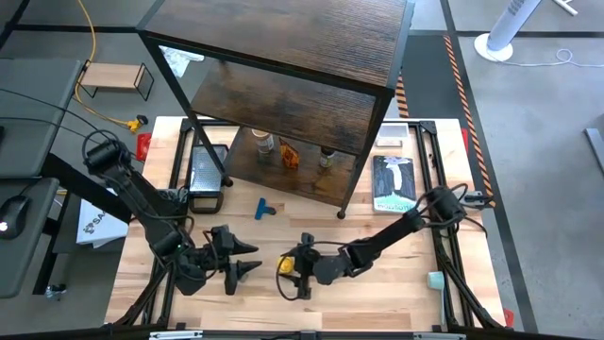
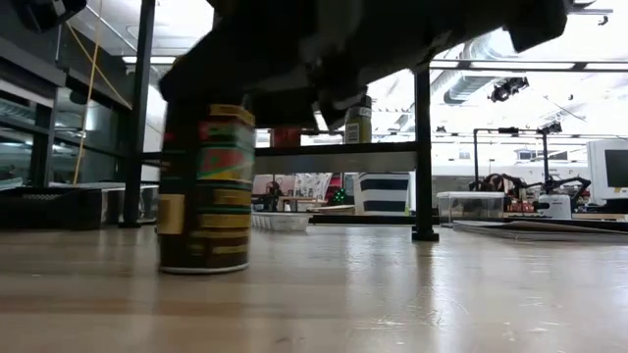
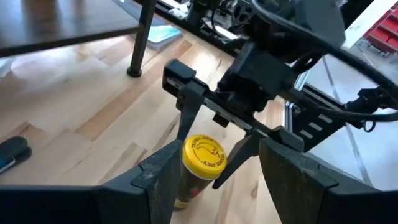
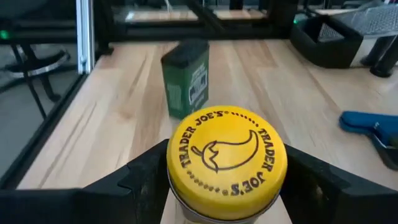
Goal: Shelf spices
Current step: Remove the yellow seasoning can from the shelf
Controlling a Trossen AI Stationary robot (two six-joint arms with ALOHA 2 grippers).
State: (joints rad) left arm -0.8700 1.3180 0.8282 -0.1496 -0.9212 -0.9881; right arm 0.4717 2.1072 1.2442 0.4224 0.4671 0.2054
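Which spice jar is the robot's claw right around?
The yellow-lidded jar, standing between the right gripper's fingers at the table's front. The other jars sit on the shelf.

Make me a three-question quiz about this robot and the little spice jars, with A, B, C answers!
1. Where is the yellow-lidded jar?
A. On the shelf's top board
B. On the table, between the right gripper's fingers
C. On the floor

2. What colour is the tin standing on the table beyond that jar?
A. Green
B. Pink
C. White

3. How is the jar standing?
A. On its side
B. Upside down
C. Upright, lid on

Answers: 1 B, the right wrist view shows a dark finger on each side of the lid, over the wooden tabletop. 2 A, its sides are green with a dark top. 3 C, the yellow lid faces up in both wrist views.
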